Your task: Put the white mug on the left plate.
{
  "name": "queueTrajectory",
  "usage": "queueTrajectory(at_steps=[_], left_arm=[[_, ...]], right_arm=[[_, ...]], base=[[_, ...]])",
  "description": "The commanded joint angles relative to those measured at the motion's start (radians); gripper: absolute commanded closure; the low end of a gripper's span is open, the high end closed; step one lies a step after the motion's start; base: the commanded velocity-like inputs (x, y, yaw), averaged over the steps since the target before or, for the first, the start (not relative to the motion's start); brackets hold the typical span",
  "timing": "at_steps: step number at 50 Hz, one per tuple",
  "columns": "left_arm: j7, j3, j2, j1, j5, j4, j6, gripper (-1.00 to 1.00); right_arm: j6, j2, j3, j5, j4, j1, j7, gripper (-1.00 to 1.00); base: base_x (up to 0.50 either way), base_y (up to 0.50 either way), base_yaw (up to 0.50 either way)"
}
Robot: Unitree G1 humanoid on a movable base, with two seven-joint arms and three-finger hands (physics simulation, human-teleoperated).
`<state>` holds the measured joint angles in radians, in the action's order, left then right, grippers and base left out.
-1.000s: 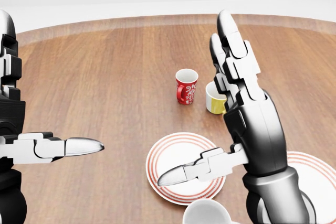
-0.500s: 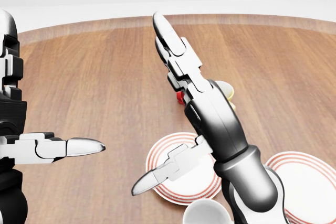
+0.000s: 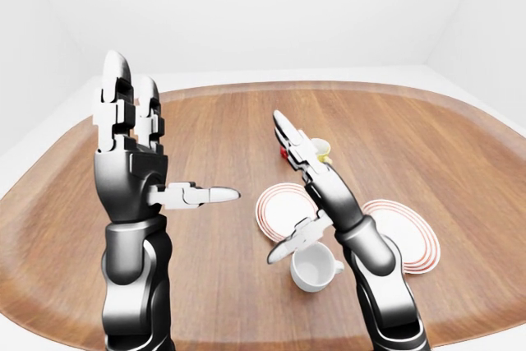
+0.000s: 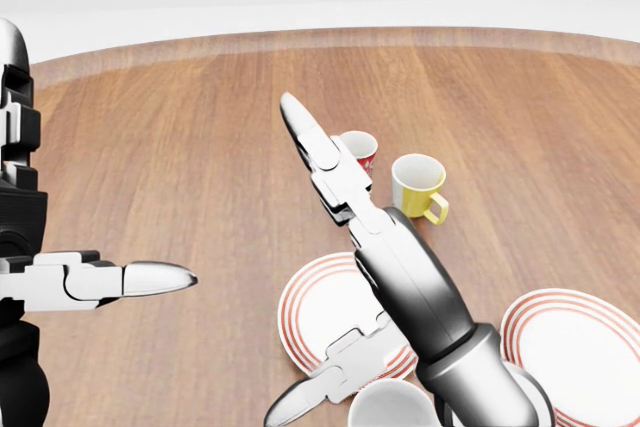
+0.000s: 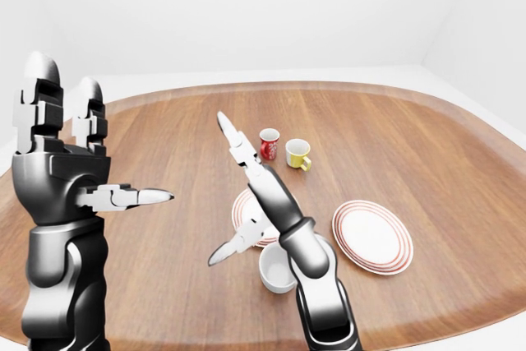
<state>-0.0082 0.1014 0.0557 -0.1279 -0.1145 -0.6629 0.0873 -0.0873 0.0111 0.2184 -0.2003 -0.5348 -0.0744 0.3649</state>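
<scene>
White mug: stands upright on the wooden surface at the lower middle of the left-eye view, its handle toward the right of that view; the inside looks bare white. It is off both plates, just below the left plate's lower edge and just beside the right wrist. No fingers touch it.
Left plate: white with red rings, lying flat at the middle of the left-eye view, partly hidden by the right hand. The part that shows carries nothing.
Right plate: same ringed pattern, at the right of the right-eye view, apart from the left plate; nothing lies on it.
Red mug: upright, above the left plate in the right-eye view; what is inside cannot be told.
Yellow mug: upright just right of the red mug in the head view, handle toward the lower right, white inside with no contents showing.
Right hand: hangs over the left plate with its long fingers stretched straight toward the upper left of the head view and the thumb pointing to the lower left; fingers spread wide, holding nothing.
Left hand: raised at the left of the left-eye view, fingers upright and the thumb stuck out sideways to the right; spread wide and holding nothing, well apart from all the crockery.
</scene>
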Motion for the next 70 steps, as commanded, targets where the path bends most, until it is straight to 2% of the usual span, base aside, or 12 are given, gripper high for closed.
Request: queueTrajectory(at_steps=[1, 11, 37, 51, 61, 70], left_arm=[[0.002, 0.005, 0.003, -0.004, -0.003, -0.001, 0.000, -1.00], [0.002, 0.001, 0.002, -0.003, -0.003, -0.005, 0.000, -1.00], [0.001, 0.004, 0.002, -0.002, -0.001, -0.005, 0.000, -1.00], [-0.001, 0.003, 0.002, 0.000, 0.000, 0.000, 0.000, -1.00], [-0.001, 0.002, 0.001, 0.001, 0.001, -0.002, 0.000, -1.00], [-0.002, 0.002, 0.001, 0.004, 0.002, -0.005, 0.000, -1.00]], right_arm=[[0.000, 0.019, 0.044, -0.074, -0.044, 0.086, 0.000, -1.00], [0.000, 0.040, 0.085, -0.190, -0.004, 0.159, -0.044, -1.00], [0.000, 0.070, 0.114, -0.431, -0.008, 0.266, -0.007, -1.00], [0.000, 0.074, 0.127, -0.489, -0.019, 0.305, -0.004, -1.00], [0.000, 0.086, 0.164, -0.613, -0.043, 0.322, 0.042, -1.00], [0.000, 0.082, 0.165, -0.636, -0.056, 0.329, 0.081, -1.00]], base=[[0.00, 0.00, 0.00], [0.00, 0.00, 0.00], [0.00, 0.00, 0.00], [0.00, 0.00, 0.00], [0.00, 0.00, 0.00], [0.00, 0.00, 0.00]])
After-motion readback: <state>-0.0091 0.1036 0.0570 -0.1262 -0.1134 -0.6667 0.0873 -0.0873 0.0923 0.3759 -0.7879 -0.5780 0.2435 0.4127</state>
